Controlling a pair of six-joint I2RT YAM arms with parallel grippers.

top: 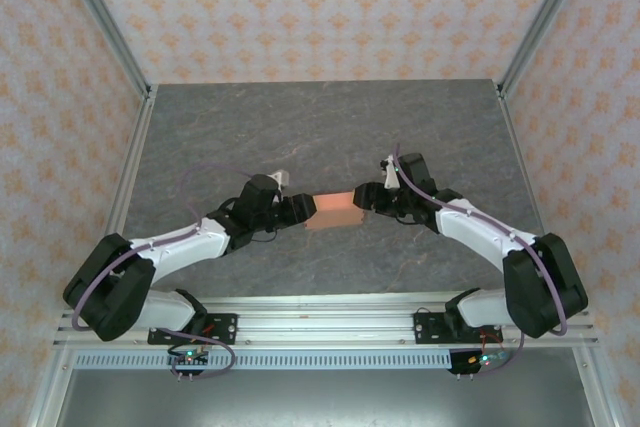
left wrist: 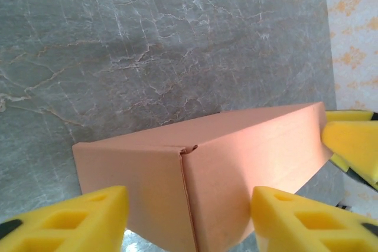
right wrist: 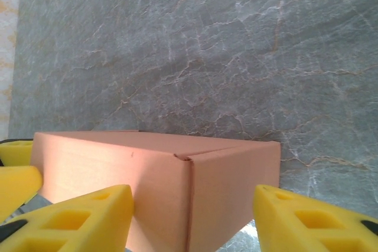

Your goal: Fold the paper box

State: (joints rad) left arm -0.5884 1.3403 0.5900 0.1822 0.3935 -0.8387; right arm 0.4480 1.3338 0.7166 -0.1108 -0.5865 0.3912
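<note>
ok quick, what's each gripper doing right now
left gripper: jaws straddle one end of the paper box; cannot tell whether they grip it
right gripper: jaws straddle the other end; grip cannot be told either

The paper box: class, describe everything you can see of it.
The paper box is salmon-orange thin card, already folded into a small closed rectangular block with a seam at one corner. It is at the middle of the grey marbled table, long side left to right. The left gripper straddles its left end, the right gripper its right end; whether their yellow fingers press it is unclear.
</note>
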